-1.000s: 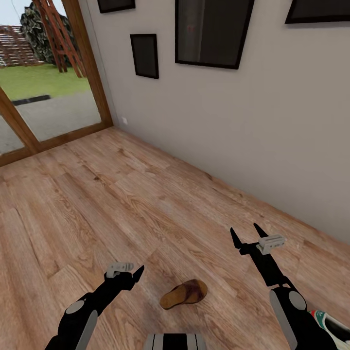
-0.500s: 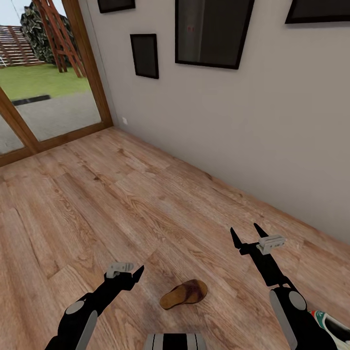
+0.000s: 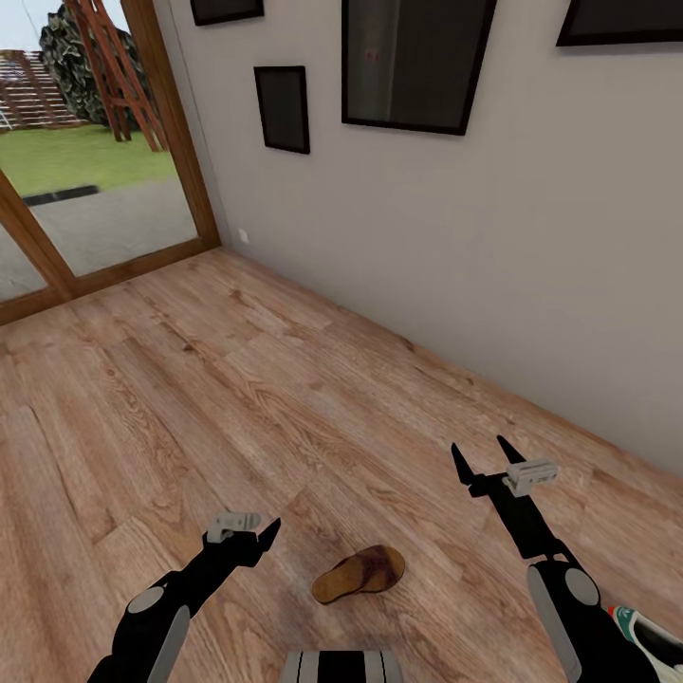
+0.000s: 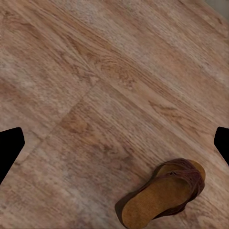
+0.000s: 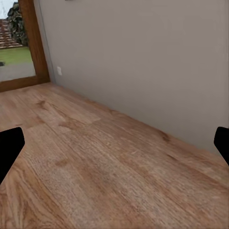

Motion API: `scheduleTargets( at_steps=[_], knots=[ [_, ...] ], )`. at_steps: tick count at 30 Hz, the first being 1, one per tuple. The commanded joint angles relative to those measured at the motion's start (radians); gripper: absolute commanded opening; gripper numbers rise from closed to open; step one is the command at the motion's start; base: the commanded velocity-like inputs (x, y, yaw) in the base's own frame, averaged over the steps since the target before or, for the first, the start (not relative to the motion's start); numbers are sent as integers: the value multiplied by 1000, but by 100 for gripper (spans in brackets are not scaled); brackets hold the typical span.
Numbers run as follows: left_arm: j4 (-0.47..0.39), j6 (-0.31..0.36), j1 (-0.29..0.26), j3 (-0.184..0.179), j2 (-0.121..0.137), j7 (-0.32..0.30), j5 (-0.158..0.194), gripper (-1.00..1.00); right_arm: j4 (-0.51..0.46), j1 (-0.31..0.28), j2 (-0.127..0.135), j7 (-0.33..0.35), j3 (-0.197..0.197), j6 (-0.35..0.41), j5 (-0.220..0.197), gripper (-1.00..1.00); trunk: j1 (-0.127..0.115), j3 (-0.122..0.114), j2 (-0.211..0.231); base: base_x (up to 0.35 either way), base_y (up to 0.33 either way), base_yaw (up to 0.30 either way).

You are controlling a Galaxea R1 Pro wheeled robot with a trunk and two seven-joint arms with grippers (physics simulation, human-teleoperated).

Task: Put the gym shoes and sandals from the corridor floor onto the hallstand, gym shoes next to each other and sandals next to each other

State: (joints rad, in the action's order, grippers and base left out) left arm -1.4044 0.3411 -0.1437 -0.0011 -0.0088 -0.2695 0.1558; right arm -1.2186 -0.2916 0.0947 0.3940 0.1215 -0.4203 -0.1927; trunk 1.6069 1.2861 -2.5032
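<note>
Barely anything has shifted since earlier; our right pincer (image 3: 487, 453) edged slightly. We see the light brown wood-plank corridor floor (image 3: 190, 398), then one dark brown leather sandal with tan footbed (image 3: 359, 573) lying between both pincers, left pincer (image 3: 261, 531) near it. Both pincers' fingers stand apart.

- The head view looks from high up, forward and down over both arms, at the wood floor (image 3: 190, 379) and the grey wall (image 3: 455, 247).
- The left wrist view looks down at the floor from close by. It shares one brown sandal (image 4: 164, 193) with the head view (image 3: 360, 573).
- The right wrist view sits low and faces along the floor toward the wall and the glass door (image 5: 16, 47).
</note>
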Motion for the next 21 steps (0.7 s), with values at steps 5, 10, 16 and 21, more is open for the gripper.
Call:
scheduleTargets(
  at_steps=[5,10,16,21],
  knots=[
    [-4,9,2,-2,1,-7,11,100,17,0,-1,9,0,0,-10,100,0,1,0,0,0,-25],
    [-5,6,6,-2,6,-12,11,100,55,0,-1,9,0,0,-10,100,0,1,0,0,0,-233],
    [-5,-5,52,-3,8,-15,11,100,61,0,-1,9,0,0,-10,100,0,1,0,0,0,-290],
    [-4,-7,67,-7,10,-16,9,100,62,0,-1,9,0,0,-10,100,0,1,0,0,0,-299]
  ],
)
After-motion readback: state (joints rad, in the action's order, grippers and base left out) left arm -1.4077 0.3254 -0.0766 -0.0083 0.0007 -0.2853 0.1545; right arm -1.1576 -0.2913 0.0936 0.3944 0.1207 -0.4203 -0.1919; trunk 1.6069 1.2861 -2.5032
